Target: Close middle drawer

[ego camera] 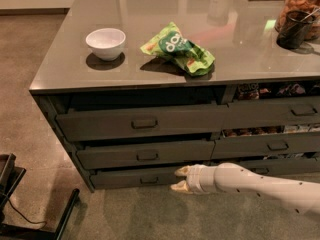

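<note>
Here we are at the middle drawer point(110, 156), the low flat front in the left stack with its small pull handle point(147, 156) dead centre. We read it as not quite home, since a dark gap shows along its top edge. The taller drawer point(100, 125) sits above it and the bottom drawer point(120, 178) below.

The end effector point(179, 179) hangs at roughly four o'clock from that handle, low in front of the bottom drawer. Its two pale fingertips are spread apart with nothing between them.

So the push is not yet made, by our judgement. To do it well we would lift toward ten o'clock and meet the flat front near the handle. Then we press straight in along the runners (an off-centre shove on a wide drawer tends to rack it). The fingertips should stay clear of the overhanging drawer above.

At three o'clock from our drawer sit the narrower drawers point(270, 145), with snack packets peeping over their fronts.

Up on the grey counter point(240, 59) there is a white bowl point(105, 43) at about eleven o'clock. A green snack bag point(177, 54) lies near twelve, and a dark cup point(292, 30) stands beside a jar point(300, 1) out at two.

Below us the floor point(125, 214) is dull and speckled. A black frame point(20, 204) pokes in at eight o'clock, well apart from the action.
</note>
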Motion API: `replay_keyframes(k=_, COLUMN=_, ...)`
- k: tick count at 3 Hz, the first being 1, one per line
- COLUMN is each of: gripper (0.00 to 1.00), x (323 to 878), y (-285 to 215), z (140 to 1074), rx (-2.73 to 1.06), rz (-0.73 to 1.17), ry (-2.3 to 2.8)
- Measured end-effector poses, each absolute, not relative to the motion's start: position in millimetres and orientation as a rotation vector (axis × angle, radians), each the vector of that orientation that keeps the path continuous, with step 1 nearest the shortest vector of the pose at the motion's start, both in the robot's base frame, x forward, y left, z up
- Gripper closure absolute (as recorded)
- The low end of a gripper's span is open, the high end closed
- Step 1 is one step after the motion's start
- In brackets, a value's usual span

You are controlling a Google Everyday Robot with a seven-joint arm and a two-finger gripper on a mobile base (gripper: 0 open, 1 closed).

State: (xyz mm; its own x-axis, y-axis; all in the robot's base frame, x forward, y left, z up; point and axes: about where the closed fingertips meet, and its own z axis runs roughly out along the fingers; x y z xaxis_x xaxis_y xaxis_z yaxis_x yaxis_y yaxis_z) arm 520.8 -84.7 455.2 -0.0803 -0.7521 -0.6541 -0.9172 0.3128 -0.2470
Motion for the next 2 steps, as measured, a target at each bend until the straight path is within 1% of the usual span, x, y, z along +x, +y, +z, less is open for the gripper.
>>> replay_keyframes(k=1, gripper=0.01, x=520.8, y=-84.6, z=455.2, rx=-1.482, rz=0.296, ry=1.872)
replay_keyframes(k=2, gripper=0.0, x=520.8, y=-84.6, z=455.2, rx=-1.482, rz=0.296, ry=1.872)
